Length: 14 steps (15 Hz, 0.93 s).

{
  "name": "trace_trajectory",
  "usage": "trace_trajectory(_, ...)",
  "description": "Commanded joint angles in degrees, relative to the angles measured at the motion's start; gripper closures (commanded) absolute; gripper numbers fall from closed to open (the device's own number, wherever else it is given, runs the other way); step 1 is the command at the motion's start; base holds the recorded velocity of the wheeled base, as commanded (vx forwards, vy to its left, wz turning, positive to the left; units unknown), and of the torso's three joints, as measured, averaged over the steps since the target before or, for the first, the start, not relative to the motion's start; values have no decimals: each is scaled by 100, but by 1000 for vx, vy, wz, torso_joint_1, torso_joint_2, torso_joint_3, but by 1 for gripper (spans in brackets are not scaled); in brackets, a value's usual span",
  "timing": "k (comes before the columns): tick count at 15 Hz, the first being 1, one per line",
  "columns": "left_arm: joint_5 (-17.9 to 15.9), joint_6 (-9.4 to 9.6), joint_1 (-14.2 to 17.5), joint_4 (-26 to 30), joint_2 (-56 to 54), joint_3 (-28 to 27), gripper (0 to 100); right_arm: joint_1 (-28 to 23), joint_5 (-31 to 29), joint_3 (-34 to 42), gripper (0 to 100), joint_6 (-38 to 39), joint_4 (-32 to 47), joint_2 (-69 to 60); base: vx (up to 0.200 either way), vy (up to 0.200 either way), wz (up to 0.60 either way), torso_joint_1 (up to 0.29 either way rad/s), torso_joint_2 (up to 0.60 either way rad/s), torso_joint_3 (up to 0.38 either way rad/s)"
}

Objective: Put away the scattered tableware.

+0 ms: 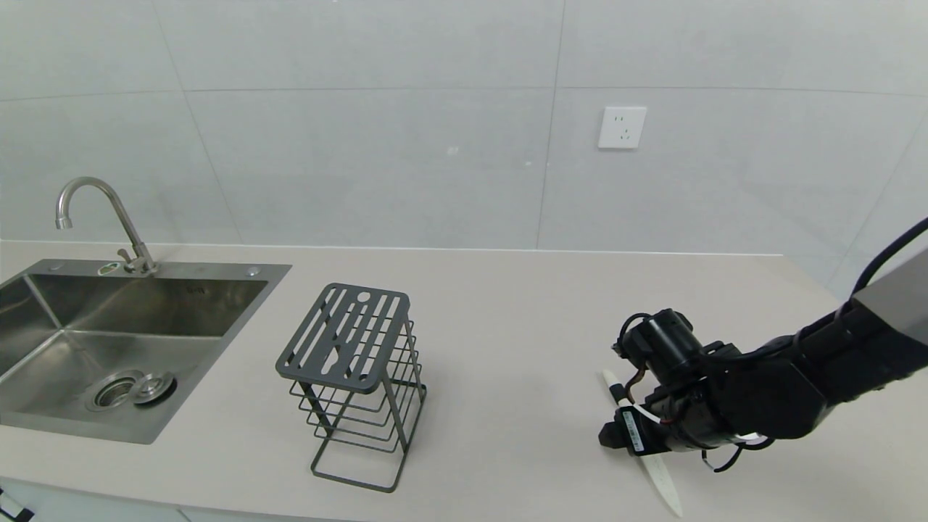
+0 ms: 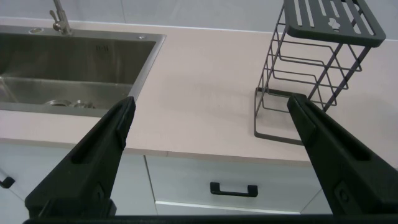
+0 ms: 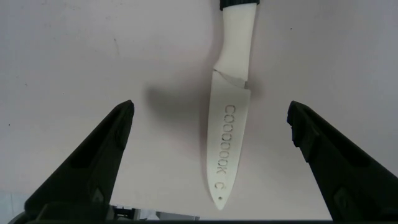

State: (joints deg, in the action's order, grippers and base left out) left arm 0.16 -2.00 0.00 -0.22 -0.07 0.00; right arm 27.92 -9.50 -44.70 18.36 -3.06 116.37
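The knife lies flat on the desk in the lower right of the head view, with its blade running toward the bottom edge of the frame and its handle pointing away toward the wall. The right hand hangs directly over it, released, with its two fingers spread wide on either side of the blade and not touching it. The knife looks white all over with a dark band on the handle, so I judge it to be ceramic or plastic: light, stiff, and smooth enough to slip. If it is ceramic, it may also chip when it is knocked or dropped. The blade is thin and lies close against the desk, which leaves little room for fingers to get under it. The thicker handle, near the dark band, seems the better place to grip. The left hand is also released and holds nothing. It hovers at the front edge of the desk, facing the dark wire rack in the lower middle of the head view, beside the sink.
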Motion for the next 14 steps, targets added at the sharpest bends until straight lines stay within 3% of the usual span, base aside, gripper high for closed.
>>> trace_trajectory(1, 2, -2, 0, -4, 7, 0, 0, -6, 9, -3, 0, 1, -2, 35, 0, 0, 0, 0, 0, 0)
trace_trajectory(14, -7, -2, 0, -4, 7, 0, 0, -445, 159, -3, 0, -544, -371, 237, 0, 0, 0, 0, 0, 0)
